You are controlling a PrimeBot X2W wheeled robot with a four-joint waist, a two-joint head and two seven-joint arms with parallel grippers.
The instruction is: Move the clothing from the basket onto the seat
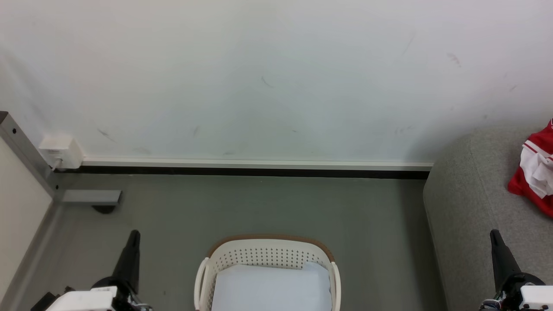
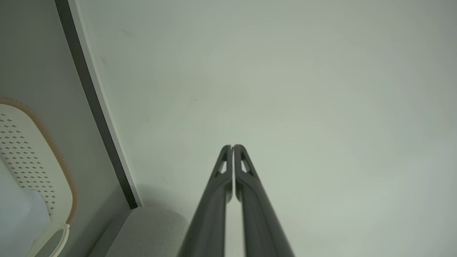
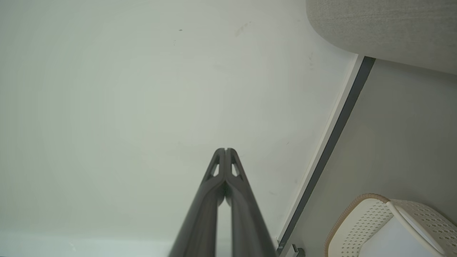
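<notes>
Clothing [image 1: 523,185]: one, on seat [image 1: 466,207] | basket [image 1: 259,257]: one | left tool [image 1: 135,234], right tool [image 1: 494,233]: both closed

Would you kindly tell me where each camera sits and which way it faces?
Head view: on the head, looking forward and down at basket, wall and seat bearing the clothing; left hand and right hand show below.
Left wrist view: on the left wrist, along its shut fingers toward the wall.
Right wrist view: on the right wrist, likewise, fingers shut, facing the wall.
Both wrist views catch basket and seat.

Grey floor [image 1: 259,203] under the basket [image 1: 268,257]; red clothing [image 1: 533,172] on the seat [image 1: 466,203].
</notes>
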